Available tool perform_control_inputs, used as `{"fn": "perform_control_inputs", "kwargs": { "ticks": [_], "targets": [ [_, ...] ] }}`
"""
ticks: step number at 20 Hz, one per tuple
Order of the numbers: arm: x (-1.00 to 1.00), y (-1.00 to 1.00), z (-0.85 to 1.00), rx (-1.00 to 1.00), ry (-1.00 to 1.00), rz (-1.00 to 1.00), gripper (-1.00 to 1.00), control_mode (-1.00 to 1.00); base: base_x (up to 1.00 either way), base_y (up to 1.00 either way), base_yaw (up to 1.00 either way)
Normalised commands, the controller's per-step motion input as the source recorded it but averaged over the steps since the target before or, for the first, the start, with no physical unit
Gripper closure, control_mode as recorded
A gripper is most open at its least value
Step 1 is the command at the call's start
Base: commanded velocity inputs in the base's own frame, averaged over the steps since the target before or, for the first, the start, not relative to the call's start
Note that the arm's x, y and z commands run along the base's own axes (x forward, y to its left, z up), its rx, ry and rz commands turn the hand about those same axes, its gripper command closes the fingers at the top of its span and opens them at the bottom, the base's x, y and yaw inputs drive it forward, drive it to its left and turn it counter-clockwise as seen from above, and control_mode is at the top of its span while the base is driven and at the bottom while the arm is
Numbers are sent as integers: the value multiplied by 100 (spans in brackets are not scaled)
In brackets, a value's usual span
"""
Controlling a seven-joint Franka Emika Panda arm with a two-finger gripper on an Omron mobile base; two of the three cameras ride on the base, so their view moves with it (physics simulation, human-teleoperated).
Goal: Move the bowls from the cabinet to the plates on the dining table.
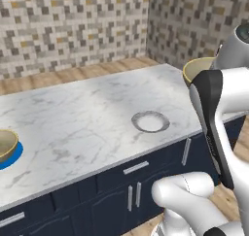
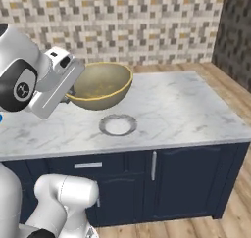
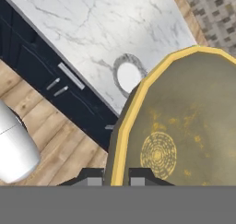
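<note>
My gripper (image 2: 73,93) is shut on the rim of a beige-tan bowl (image 2: 101,85) and holds it tilted in the air over the dining table (image 2: 186,109). In the hand view the rim of this bowl (image 3: 184,121) passes between my fingertips (image 3: 94,178). The pale grey-white plate (image 2: 117,125) lies bare on the marble just below and in front of the held bowl (image 1: 196,67). At the table's far left, a second bowl (image 1: 6,143) sits on the bright blue plate (image 1: 13,158). The cabinet is out of view.
The table's dark navy base (image 2: 186,178) has drawers and doors with silver handles (image 2: 153,165). Wooden floor (image 3: 55,140) runs around the table. Mosaic tile walls (image 1: 73,26) stand behind it.
</note>
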Motion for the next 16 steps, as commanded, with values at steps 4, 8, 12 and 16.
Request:
{"fn": "perform_control_inputs", "kwargs": {
  "ticks": [4, 8, 12, 16],
  "targets": [
    [0, 0, 0, 0, 0, 0, 100, 100, 53, -14, 32],
    [0, 0, 0, 0, 0, 0, 100, 100, 53, -16, 31],
    [0, 0, 0, 0, 0, 0, 100, 100, 56, -20, 29],
    [0, 0, 0, 0, 0, 0, 100, 100, 57, -26, 27]
  ]
}}
